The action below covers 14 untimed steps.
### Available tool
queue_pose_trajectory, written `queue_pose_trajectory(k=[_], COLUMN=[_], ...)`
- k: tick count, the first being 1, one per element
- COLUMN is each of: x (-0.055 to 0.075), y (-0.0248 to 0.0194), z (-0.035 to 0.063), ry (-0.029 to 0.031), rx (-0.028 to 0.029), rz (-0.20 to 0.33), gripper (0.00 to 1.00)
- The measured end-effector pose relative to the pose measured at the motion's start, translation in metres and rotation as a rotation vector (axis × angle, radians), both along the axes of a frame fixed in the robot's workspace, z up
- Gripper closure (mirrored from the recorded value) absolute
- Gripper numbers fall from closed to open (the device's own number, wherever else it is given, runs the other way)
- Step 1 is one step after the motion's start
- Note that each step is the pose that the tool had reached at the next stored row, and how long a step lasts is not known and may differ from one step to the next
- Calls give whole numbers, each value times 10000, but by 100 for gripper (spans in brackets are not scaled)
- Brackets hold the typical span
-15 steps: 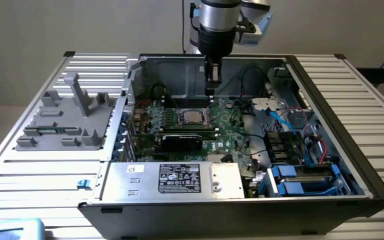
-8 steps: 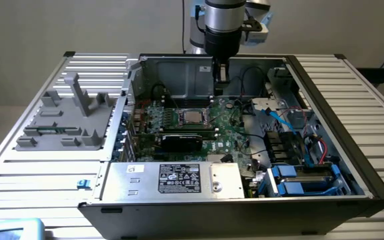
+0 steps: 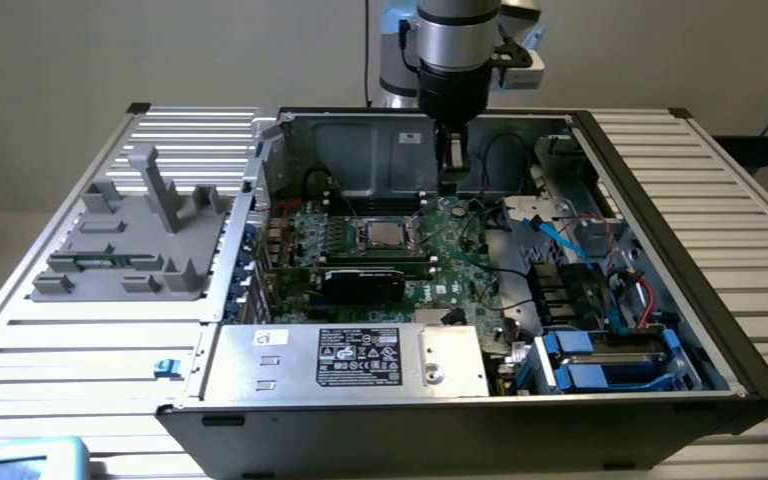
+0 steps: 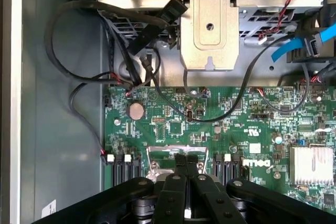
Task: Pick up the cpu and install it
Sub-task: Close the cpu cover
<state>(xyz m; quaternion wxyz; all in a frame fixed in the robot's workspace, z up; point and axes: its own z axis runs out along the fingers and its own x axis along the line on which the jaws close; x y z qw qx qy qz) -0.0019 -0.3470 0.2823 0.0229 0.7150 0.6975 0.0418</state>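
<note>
The cpu (image 3: 384,234) is a small silver square lying flat in the socket on the green motherboard (image 3: 471,255), inside the open computer case. My gripper (image 3: 451,183) hangs above the board, a little behind the cpu and toward the exterior view's right, apart from it. In the wrist view the two black fingers (image 4: 180,167) are pressed together and the gripper (image 4: 186,157) is shut with nothing between them. Behind the fingers shows part of the silver socket frame (image 4: 157,156); the cpu itself is hidden there.
A black card with a green circuit board (image 3: 371,280) sits in front of the socket, and a silver box with a white label (image 3: 344,358) nearer still. Cables (image 4: 84,77), a metal bracket (image 4: 210,24) and blue drive bays (image 3: 611,365) crowd the case. A grey tray (image 3: 131,245) lies at the exterior view's left.
</note>
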Motion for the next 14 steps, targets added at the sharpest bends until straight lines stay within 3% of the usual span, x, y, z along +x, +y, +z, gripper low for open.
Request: queue_pose_trajectory(k=[7, 14], x=[238, 283], y=[0, 0], z=[-120, -245], ry=[-15, -15], rx=[-1, -2], rz=[-1, -2], gripper=[89, 89])
